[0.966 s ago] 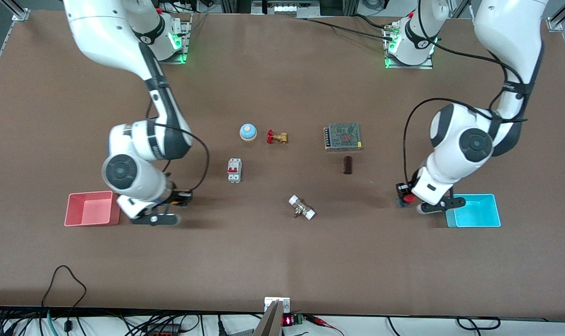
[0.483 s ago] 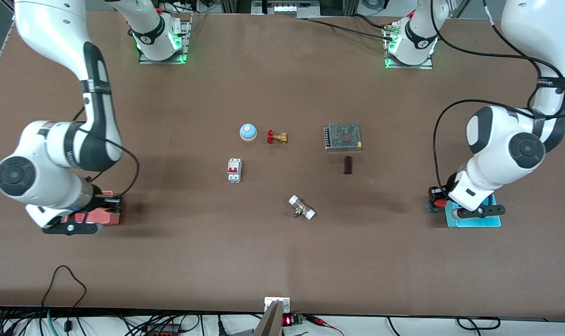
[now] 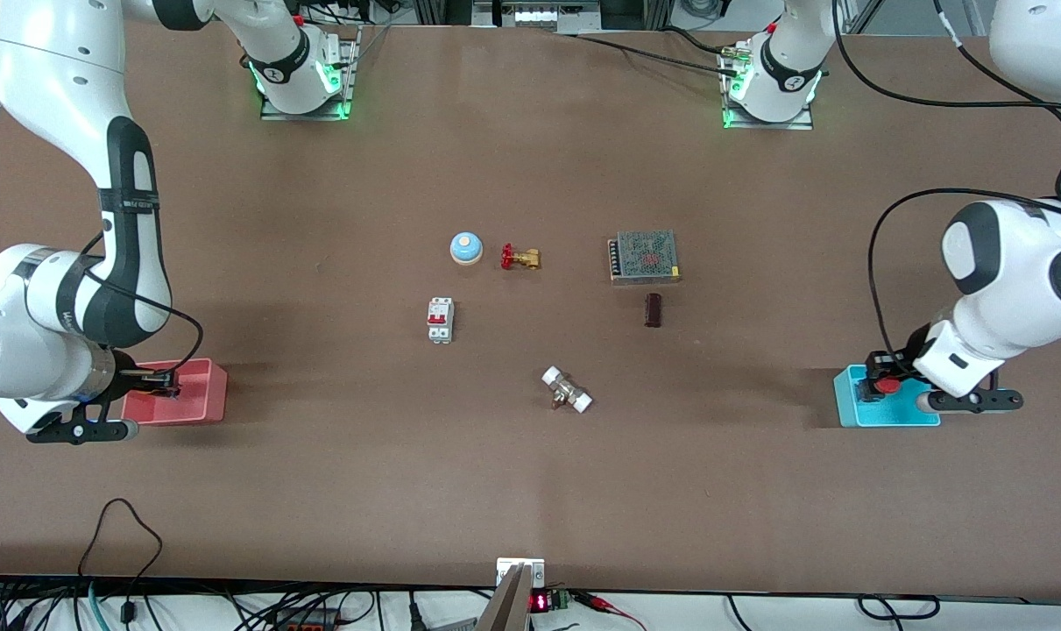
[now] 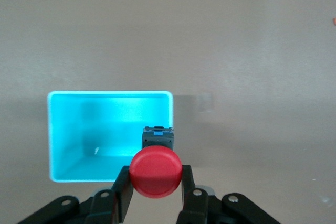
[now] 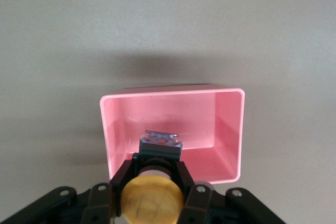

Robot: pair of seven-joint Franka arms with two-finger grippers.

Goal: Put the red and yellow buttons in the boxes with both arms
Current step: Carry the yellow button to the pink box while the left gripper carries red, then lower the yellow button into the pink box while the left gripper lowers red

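My left gripper (image 3: 880,379) is shut on the red button (image 3: 886,385), held over the cyan box (image 3: 885,414) at the left arm's end of the table. In the left wrist view the red cap (image 4: 156,172) sits between the fingers (image 4: 122,192) above the cyan box (image 4: 68,129). My right gripper (image 3: 158,383) is shut on the yellow button, held over the pink-red box (image 3: 199,394) at the right arm's end. In the right wrist view the yellow cap (image 5: 152,200) is clamped between the fingers (image 5: 190,192) above the pink box (image 5: 226,129).
In the middle of the table lie a blue-and-cream bell (image 3: 465,248), a brass valve with a red handle (image 3: 519,258), a white breaker (image 3: 440,320), a meshed power supply (image 3: 643,257), a dark block (image 3: 653,309) and a white-capped fitting (image 3: 567,390).
Both arms have swung outward with their buttons: the left gripper from beside the cyan box to over it, the right gripper from beside the pink box to over it.
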